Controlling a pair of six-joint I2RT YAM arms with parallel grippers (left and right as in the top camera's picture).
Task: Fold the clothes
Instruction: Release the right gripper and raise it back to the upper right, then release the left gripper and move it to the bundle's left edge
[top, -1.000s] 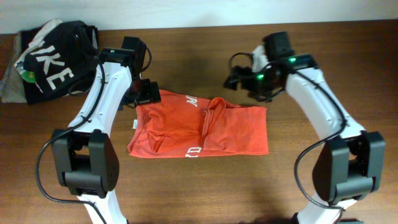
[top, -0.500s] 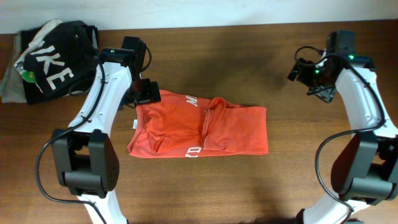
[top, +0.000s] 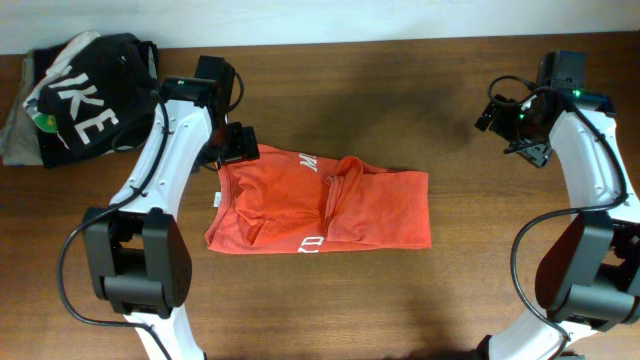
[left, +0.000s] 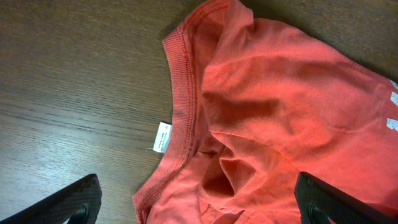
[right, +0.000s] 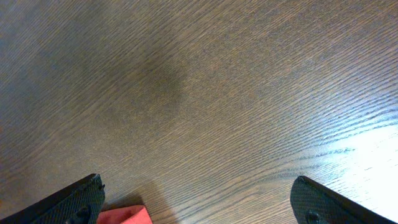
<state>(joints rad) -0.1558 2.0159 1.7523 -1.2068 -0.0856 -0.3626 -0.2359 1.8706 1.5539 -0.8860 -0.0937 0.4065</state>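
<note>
a: nearest the arm bases?
b: bare brown table (top: 400, 300), then the red-orange t-shirt (top: 380, 215), lying mid-table between the two arms. bunched into a rough rectangle, a ridge of creased cloth up its middle, white print (top: 310, 242) on the near edge.
a: and at its far left corner?
b: left gripper (left: 200, 200), poised over the ribbed collar (left: 183, 93) and the small white neck label (left: 161, 137). fingers (left: 74, 202) spread as wide as can be, one seen against wood, the other against cloth. nothing between them, nothing held.
a: right gripper?
b: right gripper (right: 199, 200) off toward the far right of the table, well apart from the shirt. likewise spread fully wide and empty, over bare wood; only a red-orange sliver of cloth at the bottom edge of its wrist view.
a: farthest back?
b: far left corner: black garment (top: 90, 100) with big white letters, heaped on a grey-beige garment (top: 15, 130), well apart from the shirt.
</note>
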